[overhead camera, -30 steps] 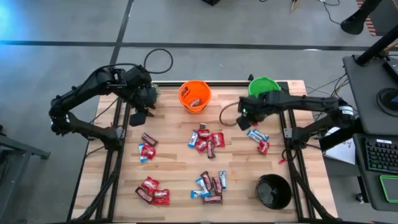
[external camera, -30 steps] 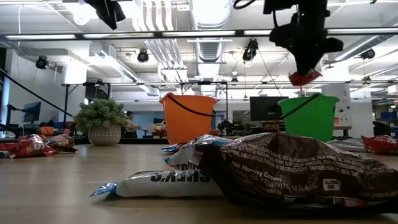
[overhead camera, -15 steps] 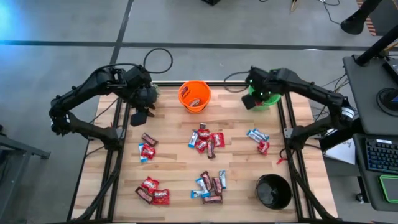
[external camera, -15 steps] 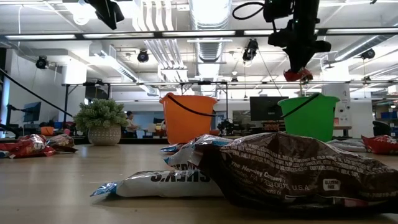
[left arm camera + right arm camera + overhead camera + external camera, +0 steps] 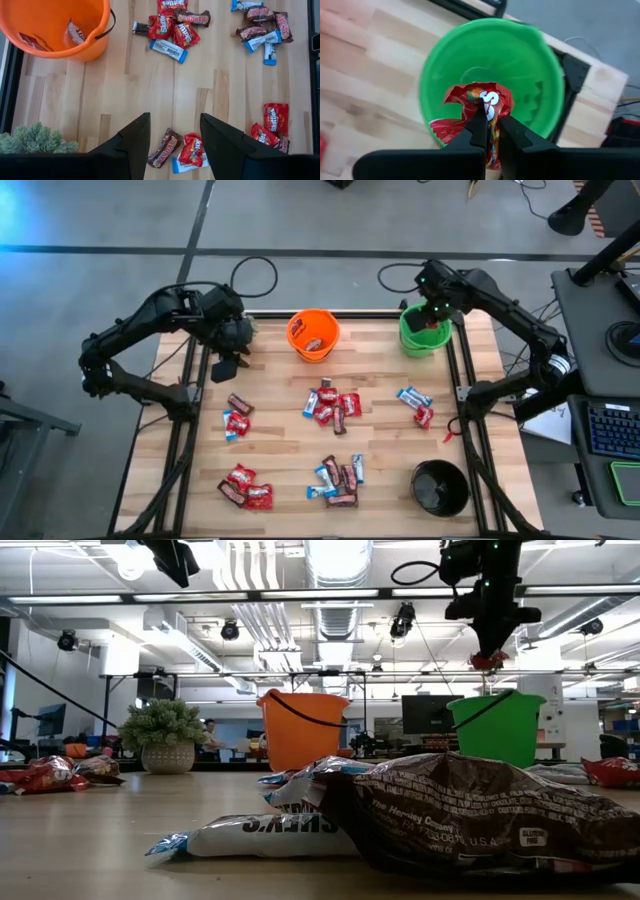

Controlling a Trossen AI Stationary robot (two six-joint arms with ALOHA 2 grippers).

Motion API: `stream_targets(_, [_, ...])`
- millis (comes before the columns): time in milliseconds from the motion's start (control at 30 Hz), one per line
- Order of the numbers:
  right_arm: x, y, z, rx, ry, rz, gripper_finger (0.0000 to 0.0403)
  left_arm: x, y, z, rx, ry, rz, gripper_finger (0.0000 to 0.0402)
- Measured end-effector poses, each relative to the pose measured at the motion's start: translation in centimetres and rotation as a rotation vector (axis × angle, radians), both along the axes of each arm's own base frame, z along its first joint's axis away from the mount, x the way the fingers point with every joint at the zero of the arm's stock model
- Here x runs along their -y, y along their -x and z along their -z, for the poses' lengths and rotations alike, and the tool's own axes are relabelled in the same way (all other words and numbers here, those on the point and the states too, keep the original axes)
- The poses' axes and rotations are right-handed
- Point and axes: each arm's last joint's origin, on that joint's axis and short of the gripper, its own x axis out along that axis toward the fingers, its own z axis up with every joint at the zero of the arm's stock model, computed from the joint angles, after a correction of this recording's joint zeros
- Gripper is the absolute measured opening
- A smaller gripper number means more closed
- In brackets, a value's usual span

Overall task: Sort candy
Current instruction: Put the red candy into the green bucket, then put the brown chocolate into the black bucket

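Low view, nearest: a brown Hershey Company bar (image 5: 470, 815) on the table (image 5: 120, 840). Right wrist view shows the right gripper (image 5: 490, 131) pinching a red Skittles packet (image 5: 482, 107) above the green bucket (image 5: 547, 75). Left gripper (image 5: 172, 137) gapes empty over scattered candy (image 5: 172, 27)

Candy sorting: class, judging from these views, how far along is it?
Barely begun. The orange bucket already holds a few wrappers. The right gripper grips a red packet above the green bucket. The left gripper hangs open. Most candy lies on the table.
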Motion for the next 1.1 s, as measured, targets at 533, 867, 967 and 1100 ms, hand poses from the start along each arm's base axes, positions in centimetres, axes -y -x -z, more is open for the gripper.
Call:
stream_targets(533, [0.71,0.83,0.02,0.024,-0.03,-0.018,0.006,0.0,0.01,0.0,-0.002,0.005,-0.01,0.0154])
stream_targets(867, [0.84,1.0,0.01,-0.013,0.0,0.002,0.0107,-0.02,-0.03,-0.02,0.002,0.012,-0.027,0.0154])
stream_targets(967, [0.75,0.87,0.03,0.031,-0.035,-0.015,0.0109,-0.1,-0.22,-0.12,0.025,0.003,-0.029,0.0154])
stream_targets(1100, [0.57,0.65,0.05,0.098,-0.089,-0.044,0.0109,-0.25,-0.56,-0.31,0.063,-0.015,-0.034,0.0155])
